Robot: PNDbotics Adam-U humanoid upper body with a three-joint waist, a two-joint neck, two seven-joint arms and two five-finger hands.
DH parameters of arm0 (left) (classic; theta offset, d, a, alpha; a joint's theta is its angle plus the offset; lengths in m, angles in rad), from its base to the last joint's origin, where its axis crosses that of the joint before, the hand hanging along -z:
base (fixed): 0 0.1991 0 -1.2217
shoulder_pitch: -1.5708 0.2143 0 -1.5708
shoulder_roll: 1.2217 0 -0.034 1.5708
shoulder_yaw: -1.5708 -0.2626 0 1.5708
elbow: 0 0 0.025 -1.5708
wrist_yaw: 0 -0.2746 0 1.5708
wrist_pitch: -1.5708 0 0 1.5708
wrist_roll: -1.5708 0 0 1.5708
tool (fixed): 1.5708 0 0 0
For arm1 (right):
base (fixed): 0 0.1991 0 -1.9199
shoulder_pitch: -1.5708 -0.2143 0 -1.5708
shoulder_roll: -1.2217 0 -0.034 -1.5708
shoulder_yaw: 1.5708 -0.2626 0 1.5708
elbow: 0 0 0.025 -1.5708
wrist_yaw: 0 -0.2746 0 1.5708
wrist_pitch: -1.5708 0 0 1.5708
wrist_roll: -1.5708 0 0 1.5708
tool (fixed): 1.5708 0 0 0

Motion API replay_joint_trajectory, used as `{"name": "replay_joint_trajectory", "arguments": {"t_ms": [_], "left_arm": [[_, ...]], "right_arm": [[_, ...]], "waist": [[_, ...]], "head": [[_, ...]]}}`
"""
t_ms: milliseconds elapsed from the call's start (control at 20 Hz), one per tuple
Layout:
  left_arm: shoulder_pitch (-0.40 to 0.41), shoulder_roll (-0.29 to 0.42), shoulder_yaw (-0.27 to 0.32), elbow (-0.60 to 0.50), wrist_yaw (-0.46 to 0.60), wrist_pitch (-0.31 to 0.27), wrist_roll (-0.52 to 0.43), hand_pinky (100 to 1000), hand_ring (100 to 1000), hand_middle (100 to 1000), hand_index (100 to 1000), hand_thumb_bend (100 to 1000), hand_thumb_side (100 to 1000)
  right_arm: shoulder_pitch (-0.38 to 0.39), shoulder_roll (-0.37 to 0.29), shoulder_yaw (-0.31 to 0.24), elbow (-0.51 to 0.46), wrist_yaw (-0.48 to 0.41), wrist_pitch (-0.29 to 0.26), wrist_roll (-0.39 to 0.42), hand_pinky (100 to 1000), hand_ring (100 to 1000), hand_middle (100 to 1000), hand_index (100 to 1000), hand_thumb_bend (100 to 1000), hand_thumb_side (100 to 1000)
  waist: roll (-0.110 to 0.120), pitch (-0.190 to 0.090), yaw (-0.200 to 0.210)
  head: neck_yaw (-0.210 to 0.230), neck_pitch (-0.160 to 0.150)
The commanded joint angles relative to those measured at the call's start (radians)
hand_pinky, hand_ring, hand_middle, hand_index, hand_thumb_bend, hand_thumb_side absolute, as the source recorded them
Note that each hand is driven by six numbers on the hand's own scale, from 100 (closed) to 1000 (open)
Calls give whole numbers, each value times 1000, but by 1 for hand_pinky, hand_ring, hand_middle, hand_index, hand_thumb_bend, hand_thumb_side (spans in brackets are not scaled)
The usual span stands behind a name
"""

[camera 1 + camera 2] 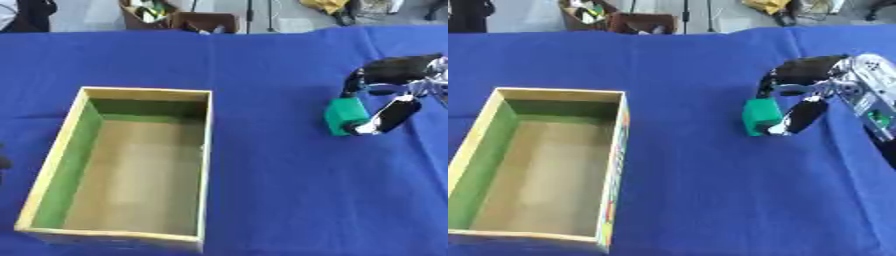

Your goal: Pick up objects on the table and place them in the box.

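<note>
A small green block is at the right side of the blue table. My right hand comes in from the right edge and is shut on it, with fingers curled over its top and the thumb against its lower right side. Whether the block rests on the cloth or hangs just above it I cannot tell. The wooden box, open on top with a green inner wall, stands at the left, well apart from the block, and nothing shows inside it. A dark sliver of my left hand shows at the left edge.
Blue cloth lies bare between the box and the block and along the front. Past the table's far edge there are brown cardboard boxes and other clutter on the floor.
</note>
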Motion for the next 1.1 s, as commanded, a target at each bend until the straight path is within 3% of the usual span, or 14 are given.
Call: {"name": "replay_joint_trajectory", "arguments": {"t_ms": [50,150,200,250,350,450,800,1100], "left_arm": [[-3,6,-5,-19,-1,-2,-3,100,372,454,491,100,900],[-3,6,-5,-19,0,-2,-3,100,372,454,491,100,900],[-3,6,-5,-19,0,-2,-3,100,372,454,491,100,900],[-3,6,-5,-19,0,-2,-3,100,372,454,491,100,899],[-4,6,-5,-19,0,-2,-3,100,372,454,491,100,900],[-4,5,-4,-19,0,-1,-3,100,372,454,491,100,900],[-6,7,-4,-19,1,0,-3,100,373,455,491,100,900],[-6,12,-3,-19,2,3,-5,100,374,455,492,100,902]], "right_arm": [[-23,-14,-20,15,-11,-85,71,796,788,468,511,100,548],[-27,-9,-26,32,-19,-75,63,776,775,436,384,100,447],[-30,-7,-31,38,-24,-69,54,773,774,431,368,100,431],[-31,-6,-35,41,-28,-62,43,765,766,419,325,100,331],[-33,-5,-44,44,-39,-51,17,746,740,377,251,100,248],[-36,-4,-59,36,-60,-34,-12,725,706,341,196,100,253],[-39,-16,-81,-6,-138,49,-110,695,627,169,128,100,235],[-60,-36,-89,-98,-176,124,-165,680,584,124,116,100,217]], "waist": [[-1,-18,0],[-1,-19,0],[-1,-19,0],[-1,-19,0],[-1,-19,-1],[-1,-20,-2],[-4,-24,-5],[-8,-31,-8]], "head": [[-1,0],[-1,1],[-1,1],[-1,1],[0,1],[1,1],[3,0],[4,-2]]}}
